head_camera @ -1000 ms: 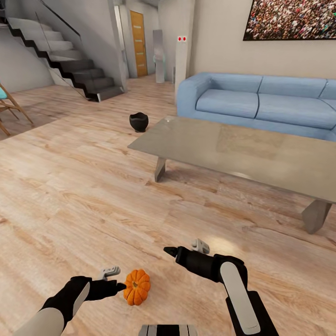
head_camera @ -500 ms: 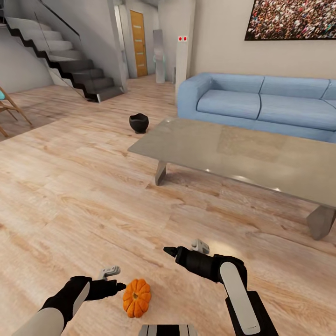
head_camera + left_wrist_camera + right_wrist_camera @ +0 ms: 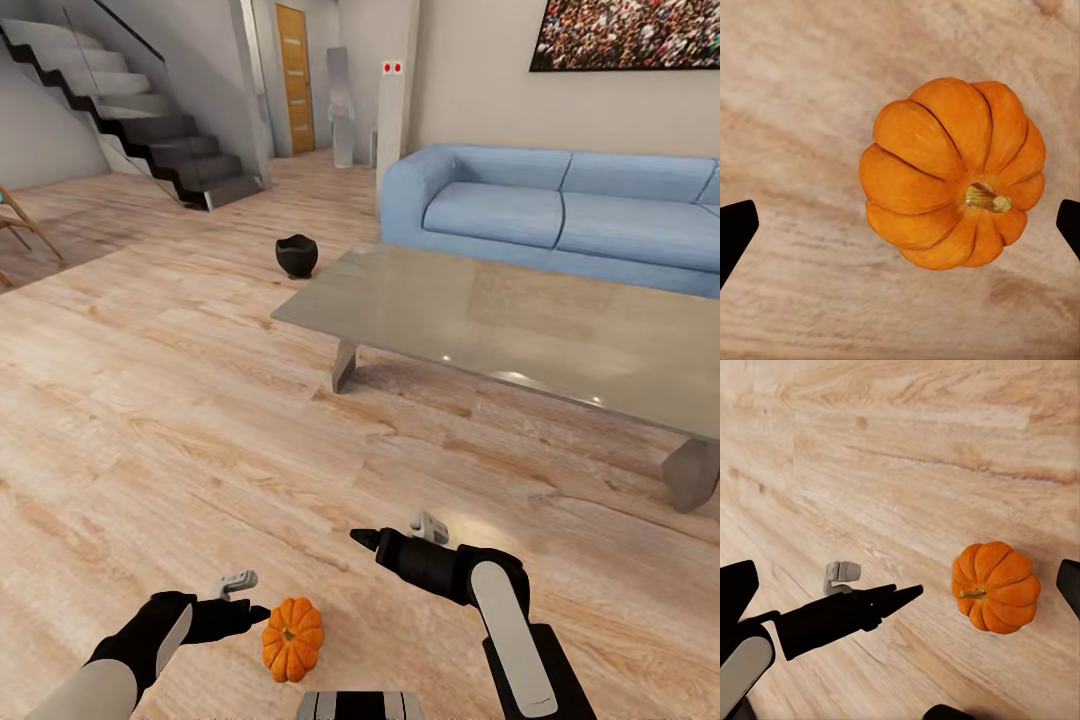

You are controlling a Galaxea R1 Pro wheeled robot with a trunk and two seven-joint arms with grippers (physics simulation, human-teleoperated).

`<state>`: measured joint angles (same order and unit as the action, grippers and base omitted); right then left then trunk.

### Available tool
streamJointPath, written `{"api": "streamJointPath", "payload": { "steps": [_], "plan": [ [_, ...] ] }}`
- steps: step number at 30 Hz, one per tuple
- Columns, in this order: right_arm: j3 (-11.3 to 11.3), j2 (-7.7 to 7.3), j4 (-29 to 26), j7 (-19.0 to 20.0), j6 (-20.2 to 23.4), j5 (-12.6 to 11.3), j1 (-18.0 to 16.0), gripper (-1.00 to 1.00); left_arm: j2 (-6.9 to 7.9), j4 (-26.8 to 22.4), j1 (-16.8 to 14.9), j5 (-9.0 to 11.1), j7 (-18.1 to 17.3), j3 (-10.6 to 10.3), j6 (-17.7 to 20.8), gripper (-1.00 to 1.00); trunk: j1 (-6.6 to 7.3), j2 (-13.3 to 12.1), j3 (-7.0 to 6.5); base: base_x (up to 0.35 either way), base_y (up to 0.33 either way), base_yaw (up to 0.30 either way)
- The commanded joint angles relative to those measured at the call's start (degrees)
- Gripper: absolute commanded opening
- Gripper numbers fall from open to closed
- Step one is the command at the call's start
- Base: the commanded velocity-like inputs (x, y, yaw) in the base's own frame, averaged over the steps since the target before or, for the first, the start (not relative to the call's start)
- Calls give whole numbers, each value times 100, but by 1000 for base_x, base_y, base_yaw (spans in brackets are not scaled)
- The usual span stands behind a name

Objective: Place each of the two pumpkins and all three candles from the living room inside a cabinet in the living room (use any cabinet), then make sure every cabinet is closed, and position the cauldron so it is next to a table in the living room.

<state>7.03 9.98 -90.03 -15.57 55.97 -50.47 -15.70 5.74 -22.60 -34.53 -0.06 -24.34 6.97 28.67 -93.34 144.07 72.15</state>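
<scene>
Low on the wooden floor (image 3: 180,400), one orange pumpkin (image 3: 293,639) is seen lying just in front of the robot's base, its ribbed body tilted so that the short brown stem points sideways. The left gripper (image 3: 245,598) is held just beside it, and its fingers (image 3: 736,229) are spread wide apart, with the pumpkin framed between them in the left wrist view and no contact made. The right gripper (image 3: 390,532) is held a little farther off over bare boards; its fingers (image 3: 1069,585) are likewise parted and nothing is held. Farther out, the glass-topped table (image 3: 520,330) is seen, and the black cauldron (image 3: 297,256) stands on the floor near its far corner, apart from it. Behind the table a blue sofa (image 3: 560,215) is set against the wall, and a dark staircase (image 3: 140,120) rises at the far left.
</scene>
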Motion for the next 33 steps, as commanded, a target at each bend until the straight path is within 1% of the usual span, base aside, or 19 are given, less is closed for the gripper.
{"api": "streamJointPath", "payload": {
  "steps": [1, 10, 15, 17, 18, 20, 21, 22, 23, 24, 26, 27, 28, 29, 30, 31, 32, 33],
  "plan": [
    [0, 1, -6, -60, 12, -60, -3, 100, -3, -8, -1, 0, -25, 43, 51, 100, -1, 3, 27, 0, 0, 0],
    [-8, 1, -12, -25, 43, -60, -3, 100, 8, -23, -3, -10, -38, 59, 51, 100, -24, 16, 227, 0, 0, 0],
    [-8, 1, -14, 235, 72, -60, 5, 100, 3, -48, -41, -7, -42, 49, 50, 100, -37, 22, 337, 0, 0, 0],
    [-7, 1, -14, 355, 81, -60, 5, 100, -3, -61, -44, -15, -43, 39, -25, 100, -42, 25, 382, 0, 0, 0],
    [-3, 1, -14, 526, 88, -60, 6, 100, 0, -65, -46, -18, -54, 36, -127, 100, -45, 26, 404, 0, 0, 0],
    [0, 1, -14, 917, 86, -60, 6, 100, 3, -67, -46, -24, -59, 29, -202, 100, -50, 29, 448, 0, 0, 0],
    [2, -19, -14, 1300, 82, -60, 6, 100, 8, -68, -46, -27, -60, 26, -233, 100, -53, 30, 470, 0, 0, 0],
    [5, -96, -14, 1695, 77, -60, 6, 100, 7, -69, -45, -28, -61, 25, -249, 100, -55, 32, 493, 0, 0, 0],
    [7, -149, -14, 1942, 75, -60, 6, 100, 5, -69, -47, -28, -61, 25, -255, 100, -58, 33, 515, 0, 0, 0],
    [7, -169, -14, 2058, 74, -60, 6, 100, 3, -69, -47, -28, -62, 24, -259, 100, -60, 34, 537, 0, 0, 0],
    [-10, -225, -14, 2483, 68, -56, 6, 100, -1, -69, -46, -29, -62, 24, -263, 100, -66, 37, 581, 0, 0, 0],
    [-55, -298, -31, 2959, 34, -49, -2, 100, -2, -69, -47, -29, -62, 24, -268, 100, -68, 38, 603, 0, 0, 0],
    [-84, -442, -37, 3431, -33, -40, -8, 100, -1, -69, -50, -25, -62, 25, -270, 100, -71, 40, 626, 0, 0, 0],
    [-113, -513, -39, 3631, -92, -37, -9, 100, -2, -69, -49, -25, -62, 25, -270, 100, -73, 41, 648, 0, 0, 0],
    [-191, -610, -42, 3873, -245, -35, -15, 100, -2, -69, -49, -23, -62, 24, -272, 100, -76, 42, 670, 0, 0, 0],
    [-263, -675, -43, 4045, -407, -36, -18, 100, -3, -69, -49, -22, -62, 24, -271, 100, -79, 44, 692, 0, 0, 0],
    [-308, -714, -44, 4159, -524, -34, -19, 100, -3, -69, -48, -21, -62, 28, -272, 100, -81, 45, 714, 0, 0, 0],
    [-310, -718, -45, 4173, -542, -34, -20, 100, -3, -69, -47, -21, -62, 29, -272, 100, -84, 46, 736, 0, 0, 0]
  ]
}}
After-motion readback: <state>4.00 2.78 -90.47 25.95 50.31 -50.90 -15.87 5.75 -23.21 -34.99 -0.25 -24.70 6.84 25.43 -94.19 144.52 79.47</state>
